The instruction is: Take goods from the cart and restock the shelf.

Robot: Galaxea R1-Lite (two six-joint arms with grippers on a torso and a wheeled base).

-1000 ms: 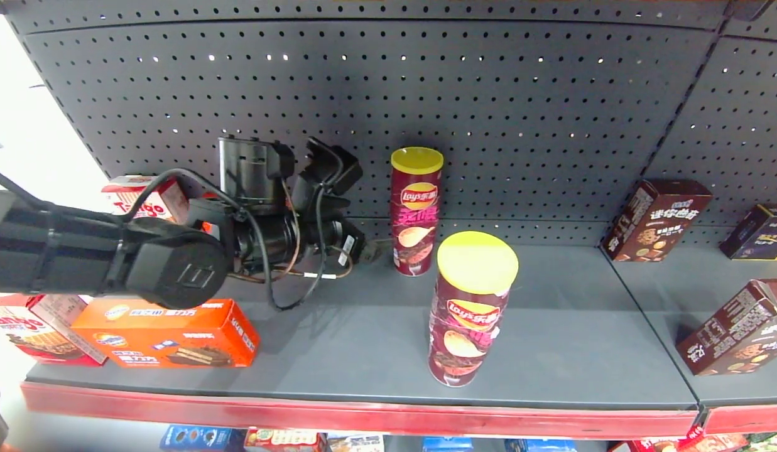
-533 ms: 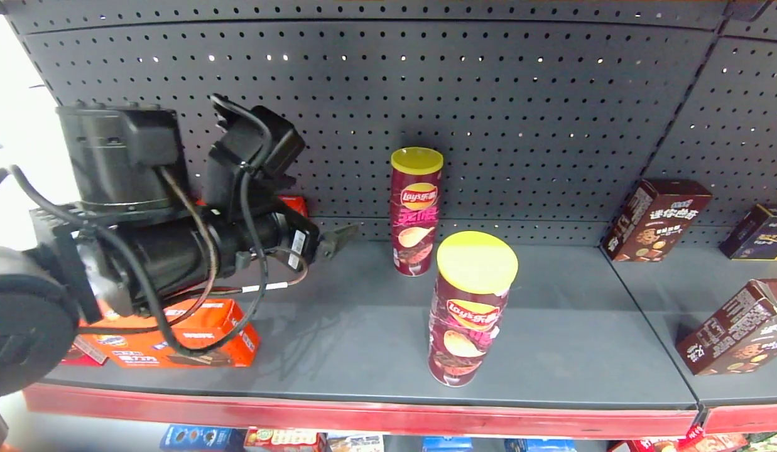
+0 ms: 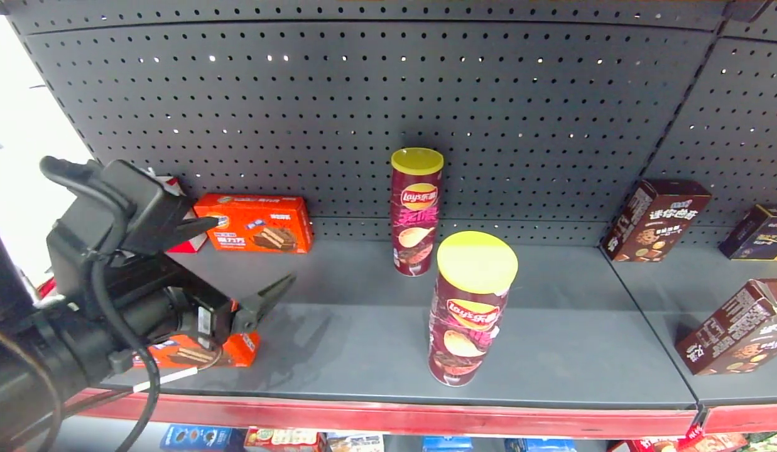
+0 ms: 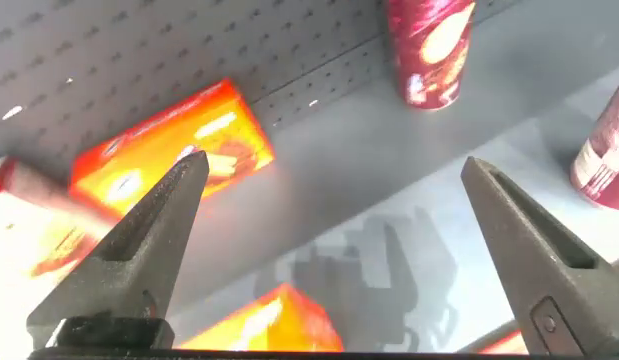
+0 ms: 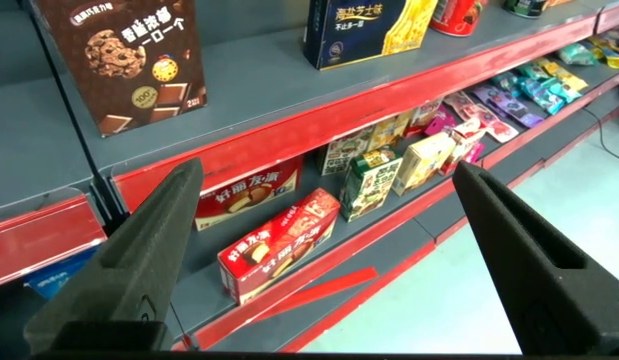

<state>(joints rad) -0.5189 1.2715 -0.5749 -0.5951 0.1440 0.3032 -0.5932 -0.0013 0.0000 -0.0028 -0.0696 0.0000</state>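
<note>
Where the grey metal shelf (image 3: 363,326) meets its pegboard back, near the left end, an orange cardboard snack box (image 3: 253,223) stands on its long side. Apart from it, over the shelf's front left corner, the left gripper (image 3: 256,247) hangs wide open and empty above a second orange box (image 3: 193,353). A maroon yellow-lidded crisp tube (image 3: 416,210) stands mid-shelf at the back, a twin tube (image 3: 470,307) near the front edge. The right gripper (image 5: 329,170) gapes wide too, holding nothing.

Dark perforated back panel (image 3: 426,94), grey shelf (image 3: 363,339), red front lip (image 3: 363,417), bright glare (image 3: 17,125) at left
</note>
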